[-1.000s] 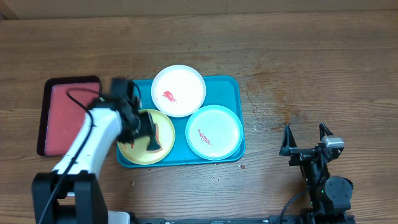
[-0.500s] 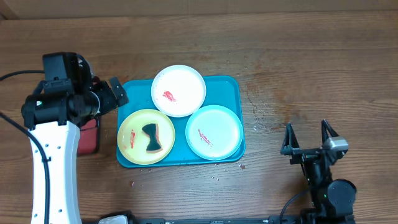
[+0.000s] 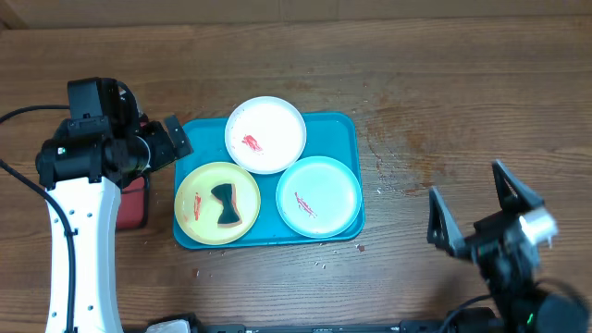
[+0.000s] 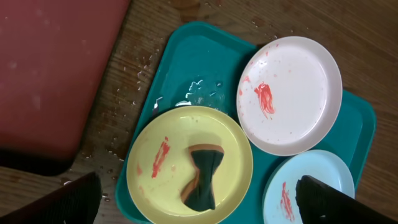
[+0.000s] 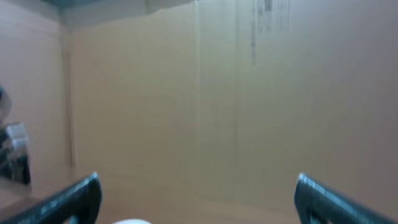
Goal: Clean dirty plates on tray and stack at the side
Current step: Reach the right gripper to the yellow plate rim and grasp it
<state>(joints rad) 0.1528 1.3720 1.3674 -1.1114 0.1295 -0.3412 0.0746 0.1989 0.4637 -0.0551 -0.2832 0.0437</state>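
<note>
- The left gripper (image 3: 174,141) has pulled back to just off the left edge of the tray (image 3: 199,139), jaws spread and empty.
- It left the dark sponge (image 3: 225,203) on the yellow-green plate (image 3: 194,199) in the tray's near-left corner.
- The right gripper (image 3: 476,208), well right of the tray, has started lifting, jaws spread.
- The white plate (image 3: 273,129) and the mint plate (image 3: 324,190) also sit in the tray, and all three are still smeared. By my reading, the wiping is barely underway.

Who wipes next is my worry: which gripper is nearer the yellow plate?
Left. The left gripper hangs just up-left of the yellow plate; the right gripper sits far right, beyond the tray.
</note>
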